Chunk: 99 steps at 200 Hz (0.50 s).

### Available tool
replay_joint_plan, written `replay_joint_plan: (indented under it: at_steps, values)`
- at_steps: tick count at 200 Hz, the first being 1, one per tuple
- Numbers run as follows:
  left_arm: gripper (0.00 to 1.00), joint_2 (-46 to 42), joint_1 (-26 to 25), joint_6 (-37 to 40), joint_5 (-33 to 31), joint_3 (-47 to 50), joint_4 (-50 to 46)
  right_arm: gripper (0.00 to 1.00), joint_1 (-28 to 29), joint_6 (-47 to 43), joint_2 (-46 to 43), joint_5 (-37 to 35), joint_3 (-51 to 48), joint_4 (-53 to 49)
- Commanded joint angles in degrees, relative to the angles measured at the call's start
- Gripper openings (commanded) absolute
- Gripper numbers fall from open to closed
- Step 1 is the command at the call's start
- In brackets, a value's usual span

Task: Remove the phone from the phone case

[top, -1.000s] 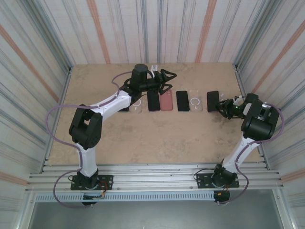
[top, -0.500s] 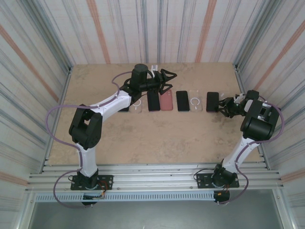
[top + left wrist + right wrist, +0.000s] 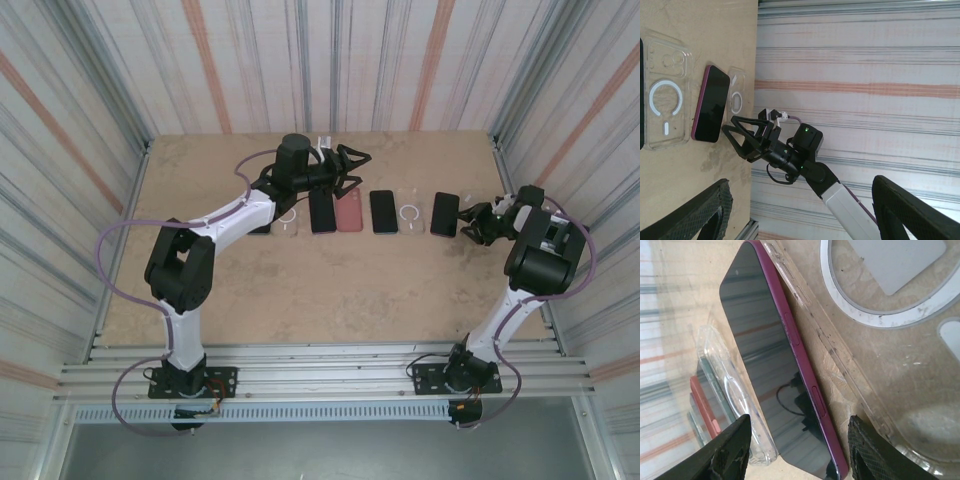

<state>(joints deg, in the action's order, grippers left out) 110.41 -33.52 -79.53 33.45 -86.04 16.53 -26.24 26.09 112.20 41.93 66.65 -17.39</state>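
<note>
- Right gripper [image 3: 470,222], jaws wide and empty, sits low beside the purple phone [image 3: 775,365] on the table [image 3: 300,285].
- The phone seems out of the clear case [image 3: 875,335], perhaps touching its rim.
- Left gripper [image 3: 350,168] hovers, jaws wide.
- Next move, likely: slide the phone clear.

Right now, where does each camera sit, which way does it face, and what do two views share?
Top external: above and behind the bases, looking down on the table, both arms, the left pincer and the right pincer.
Left wrist: on the left arm, facing across the table at the right pincer; its own fingers at the bottom.
Right wrist: close over the magenta phone; its own fingers at the bottom.
Shared: both wrist views show the magenta phone.
</note>
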Motion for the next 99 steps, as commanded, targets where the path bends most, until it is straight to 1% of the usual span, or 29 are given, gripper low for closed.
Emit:
replay_joint_plan:
  at_steps: [1, 18, 35, 38, 42, 52, 73, 99]
  values:
    - [0.76, -1.5, 0.9, 1.0, 0.7, -1.9, 0.4, 0.53, 0.6, -2.7, -4.1, -1.5, 1.8, -3.2]
    - [0.76, -2.3, 1.2, 2.7, 0.6, -2.2, -1.5, 0.54, 1.6, -4.5, -6.5, -3.4, 1.3, -4.8]
    - [0.76, -2.9, 1.5, 4.5, 0.7, -2.5, -3.4, 0.56, 3.8, -8.3, -8.5, -8.3, 1.6, -7.9]
    - [0.76, -3.0, 1.7, 4.7, 0.6, -2.5, -3.7, 0.57, 4.3, -9.1, -8.7, -9.6, 1.7, -8.7]
    - [0.77, -3.2, 1.7, 5.1, 0.6, -2.6, -4.2, 0.62, 4.9, -10.1, -8.9, -11.2, 1.9, -9.7]
    - [0.76, -3.5, 1.8, 6.0, 0.6, -2.7, -5.3, 0.65, 6.7, -13.1, -9.5, -14.8, 2.5, -11.6]
    - [0.76, -4.0, 1.9, 7.9, 0.6, -3.1, -7.5, 0.68, 11.0, -19.7, -9.6, -25.1, 4.3, -15.1]
    - [0.76, -4.5, 1.9, 8.7, 0.8, -3.0, -8.5, 0.72, 15.4, -25.1, -8.0, -37.0, 6.7, -16.7]
